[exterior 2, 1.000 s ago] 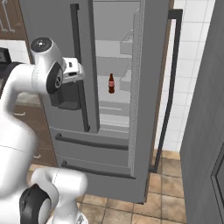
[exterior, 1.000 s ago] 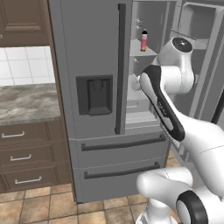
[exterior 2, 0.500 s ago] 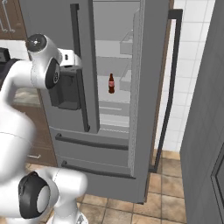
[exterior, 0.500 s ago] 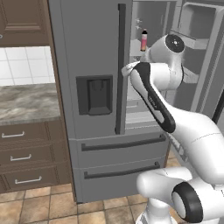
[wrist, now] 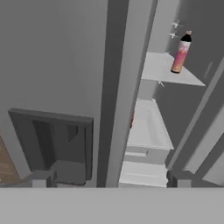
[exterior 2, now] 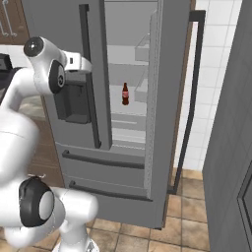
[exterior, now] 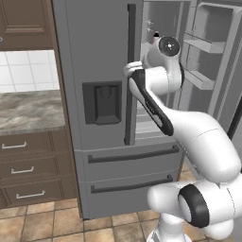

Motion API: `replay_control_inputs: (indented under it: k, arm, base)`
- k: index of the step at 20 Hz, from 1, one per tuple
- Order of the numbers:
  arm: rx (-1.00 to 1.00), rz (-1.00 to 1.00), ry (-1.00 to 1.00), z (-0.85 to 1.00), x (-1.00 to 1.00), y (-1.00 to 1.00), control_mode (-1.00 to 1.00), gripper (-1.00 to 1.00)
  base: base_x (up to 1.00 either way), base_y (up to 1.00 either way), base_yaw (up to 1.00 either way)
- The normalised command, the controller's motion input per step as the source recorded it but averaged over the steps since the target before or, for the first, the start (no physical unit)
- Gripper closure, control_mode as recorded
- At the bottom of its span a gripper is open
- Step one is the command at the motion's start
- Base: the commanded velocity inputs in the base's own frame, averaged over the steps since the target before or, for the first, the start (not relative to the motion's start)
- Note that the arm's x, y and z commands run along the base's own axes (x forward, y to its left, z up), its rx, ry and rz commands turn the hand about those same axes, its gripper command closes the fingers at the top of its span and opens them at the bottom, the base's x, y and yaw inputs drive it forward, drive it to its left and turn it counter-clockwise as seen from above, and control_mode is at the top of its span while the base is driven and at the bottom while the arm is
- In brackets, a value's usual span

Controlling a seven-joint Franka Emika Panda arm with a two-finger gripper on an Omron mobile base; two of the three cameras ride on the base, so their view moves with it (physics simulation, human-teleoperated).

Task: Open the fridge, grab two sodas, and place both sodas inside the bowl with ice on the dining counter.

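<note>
Fingers (wrist: 43, 178) spread below soda (wrist: 180, 53).

White arm raised from base, bent sharply at elbow, forearm folded back toward upper link. Wrist held high at chest-of-door height, hand directed forward and slightly down. Gripper (wrist: 107, 177) seen in hand view with jaws spread wide, nothing held between them; two dark fingertips (wrist: 41, 177) set far apart at bottom corners. Hand end (exterior 2: 78, 63) seen projecting sideways in right base view.
</note>
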Motion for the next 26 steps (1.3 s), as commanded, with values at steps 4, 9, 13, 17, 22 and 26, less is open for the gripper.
replay_control_inputs:
  k: [4,9,13,17,22,26]
  arm:
    - [0.04,0.00,-0.02,0.00,0.44,0.00,-1.00,-1.00]
    - [0.06,0.00,-0.01,0.00,0.47,0.05,-1.00,-1.00]
    - [0.02,-0.03,0.00,0.00,0.47,0.00,-1.00,-1.00]
    - [0.02,-0.03,0.00,0.00,0.53,0.00,-1.00,-1.00]
    - [0.02,0.00,0.00,-0.06,0.58,0.06,-1.00,-1.00]
    - [0.03,0.00,0.00,-0.07,0.56,0.08,-1.00,-1.00]
  base:
    - [0.00,0.00,0.00]
    - [0.00,0.00,0.00]
    - [0.00,0.00,0.00]
    - [0.00,0.00,0.00]
    - [0.00,0.00,0.00]
    - [0.00,0.00,0.00]
